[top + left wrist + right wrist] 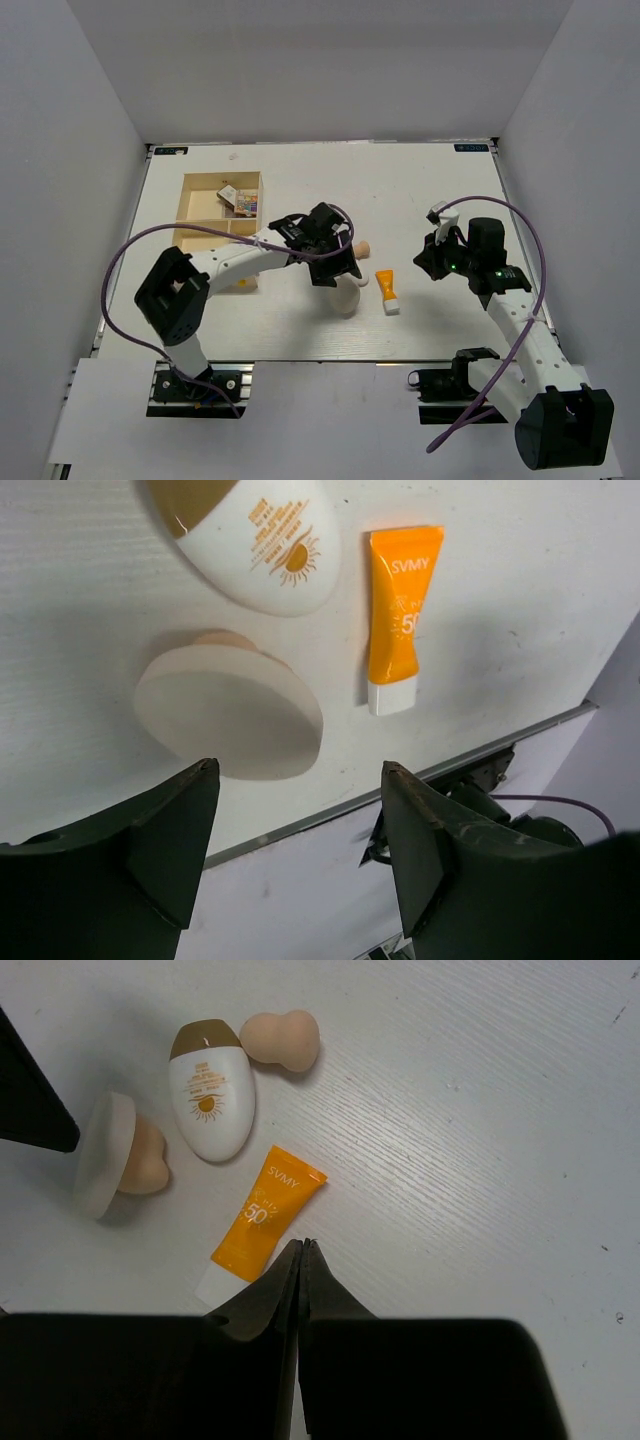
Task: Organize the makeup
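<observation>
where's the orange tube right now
The orange tube lies on the table, right of centre in the top view, beside the white oval bottle, its cap toward the near edge.

White table (pixel 440 190) w/ plain white walls (pixel 70 120) on 3 sides, even light.

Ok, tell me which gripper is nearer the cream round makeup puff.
Left. The left gripper hovers open just above the cream round makeup puff; the right gripper, shut, sits beyond the orange white-capped tube.
</observation>
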`<action>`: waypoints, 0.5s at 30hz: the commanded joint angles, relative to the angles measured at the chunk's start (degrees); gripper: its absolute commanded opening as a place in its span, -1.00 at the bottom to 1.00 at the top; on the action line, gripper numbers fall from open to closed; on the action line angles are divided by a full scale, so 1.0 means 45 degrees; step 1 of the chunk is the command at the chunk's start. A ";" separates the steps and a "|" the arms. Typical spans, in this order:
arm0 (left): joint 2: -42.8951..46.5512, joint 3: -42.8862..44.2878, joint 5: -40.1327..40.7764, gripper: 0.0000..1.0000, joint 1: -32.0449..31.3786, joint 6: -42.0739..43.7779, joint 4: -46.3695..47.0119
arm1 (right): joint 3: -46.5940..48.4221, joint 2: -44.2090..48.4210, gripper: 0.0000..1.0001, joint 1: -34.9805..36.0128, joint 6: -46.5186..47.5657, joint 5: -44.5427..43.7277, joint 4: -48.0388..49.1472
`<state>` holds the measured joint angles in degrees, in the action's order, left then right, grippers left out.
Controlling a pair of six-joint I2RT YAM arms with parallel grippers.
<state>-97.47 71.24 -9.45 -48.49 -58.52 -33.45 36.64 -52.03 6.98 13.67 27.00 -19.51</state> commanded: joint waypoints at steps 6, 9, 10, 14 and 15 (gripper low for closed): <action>-0.1346 0.1413 -0.0146 0.52 0.0014 0.0270 -0.0593 | -0.0057 0.0195 -0.95 -0.0087 -0.0089 0.0151 0.0331; -0.2069 0.2059 -0.0282 0.52 0.0014 0.0505 -0.0926 | -0.0077 0.0195 -0.95 -0.0126 -0.0089 0.0132 0.0370; -0.2186 0.2136 -0.0340 0.52 -0.0102 0.0563 -0.1100 | -0.0077 0.0214 -0.94 -0.0107 -0.0089 0.0132 0.0370; -0.2461 0.2001 -0.0536 0.35 -0.0103 0.0680 -0.1004 | -0.0115 0.0253 -0.94 -0.0126 -0.0069 0.0112 0.0409; -0.2442 0.1807 -0.0613 0.28 -0.0103 0.0661 -0.0849 | -0.0135 0.0254 -0.94 -0.0126 -0.0069 0.0093 0.0390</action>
<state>-108.99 79.33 -10.61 -48.56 -56.40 -37.12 36.62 -52.01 6.76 13.69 27.00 -19.49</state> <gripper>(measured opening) 0.656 0.027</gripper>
